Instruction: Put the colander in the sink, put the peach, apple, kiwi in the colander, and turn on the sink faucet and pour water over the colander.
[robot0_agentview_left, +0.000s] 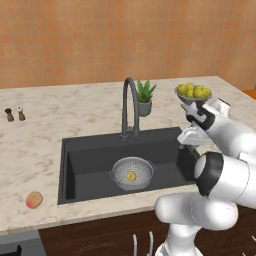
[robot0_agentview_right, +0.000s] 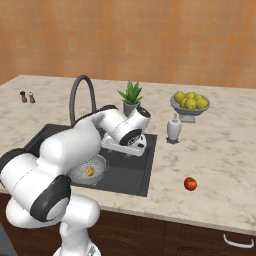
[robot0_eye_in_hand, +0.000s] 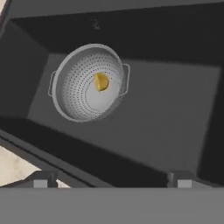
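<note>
Marble counter, black sink set in it: the colander sits inside with the kiwi. Gripper hovers over the sink's right edge, fingers spread wide, empty. Next fetch: apple near the counter's front right, or peach front left.

Left base view: set behind and left of the arm, facing forward and down across the counter onto the sink, mid-range. Right base view: set behind and right, same downward slant, farther along the counter. Shared between both: sink, sink faucet, colander. Hand view: close above the sink, looking steeply down at the colander.
</note>
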